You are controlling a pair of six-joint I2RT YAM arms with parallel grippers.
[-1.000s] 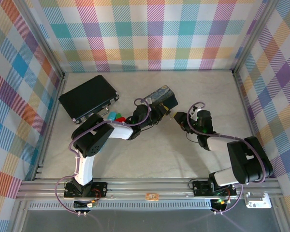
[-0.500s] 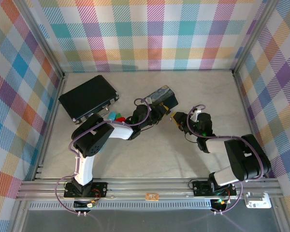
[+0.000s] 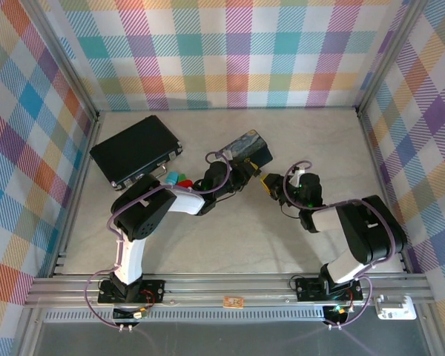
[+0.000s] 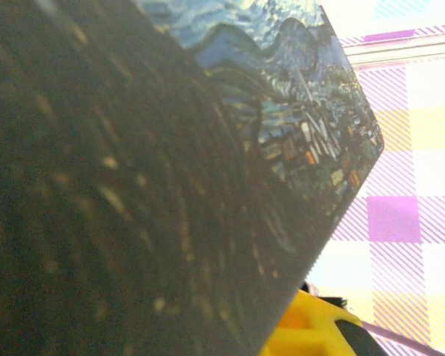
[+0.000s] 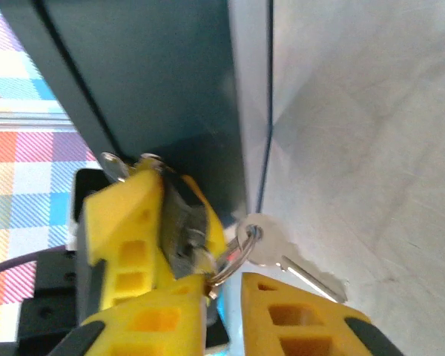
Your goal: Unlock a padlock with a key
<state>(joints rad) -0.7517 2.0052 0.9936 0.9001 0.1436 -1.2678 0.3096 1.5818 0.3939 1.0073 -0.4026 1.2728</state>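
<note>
Pastel rainbow plaid walls point(image 3: 230, 52), beige table point(image 3: 230, 237), black case point(image 3: 133, 150), swirling blue starry tin point(image 4: 282, 89), yellow fingers point(image 5: 297, 319), silvery key point(image 5: 271, 248)

You see the tin point(image 4: 170, 185) very close and tilted. Its left part is dark and blurred, its painted side sharper at upper right. Below its edge shows a yellow claw finger point(image 4: 304, 330), with the plaid wall point(image 4: 415, 185) behind.

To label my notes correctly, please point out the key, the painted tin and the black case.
key point(image 5: 271, 245), right wrist view, on its round head.
painted tin point(image 4: 282, 96), left wrist view, on its painted lid.
black case point(image 3: 133, 148), top external view, on its lid.
</note>
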